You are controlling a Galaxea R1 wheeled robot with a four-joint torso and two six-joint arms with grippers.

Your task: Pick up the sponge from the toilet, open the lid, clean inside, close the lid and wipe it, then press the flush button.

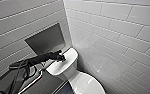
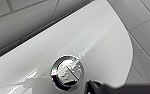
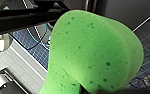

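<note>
Left end effector (image 1: 61, 57): I see it at the tank top (image 1: 56, 68), just beside the chrome flush button (image 2: 67, 72); I can't tell whether it's spread or pressed together.
Right end effector (image 3: 91, 90): pinching the green sponge (image 3: 91, 50).
Lid (image 1: 87, 84): closed.

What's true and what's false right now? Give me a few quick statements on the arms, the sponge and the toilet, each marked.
1. The left gripper is at the tank top, close to the flush button. True.
2. The sponge lies on the tank top. False: the right gripper holds it in the air, with floor behind it.
3. The flush button is round and shiny metal. True.
4. The lid stands open. False: it lies down, shut.
</note>
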